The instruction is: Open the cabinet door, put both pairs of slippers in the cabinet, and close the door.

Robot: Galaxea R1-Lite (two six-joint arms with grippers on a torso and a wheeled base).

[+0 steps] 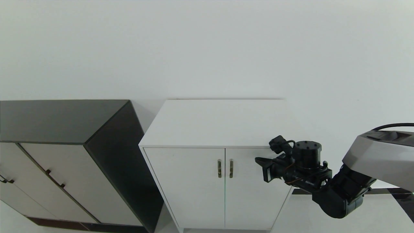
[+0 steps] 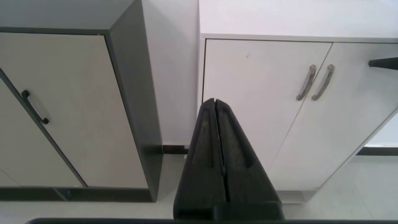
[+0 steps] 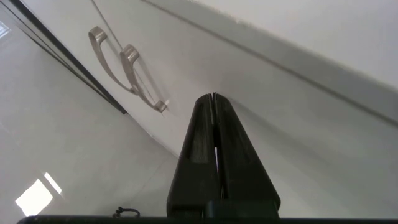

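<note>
Right claw (image 3: 213, 99), pressed closed, faces the cabinet door (image 1: 250, 194) near its upright handles (image 1: 225, 168).

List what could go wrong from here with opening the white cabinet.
1. The right pincer is shut near the right door; unless it opens, it may bump a handle rather than grip it.
2. The left handle and right handle sit close together, so it could catch the wrong one.

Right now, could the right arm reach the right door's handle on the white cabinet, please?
Probably yes: the right gripper hangs level with the right door's handle, with nothing between them. Its jaws are shut, so it must open first.
</note>
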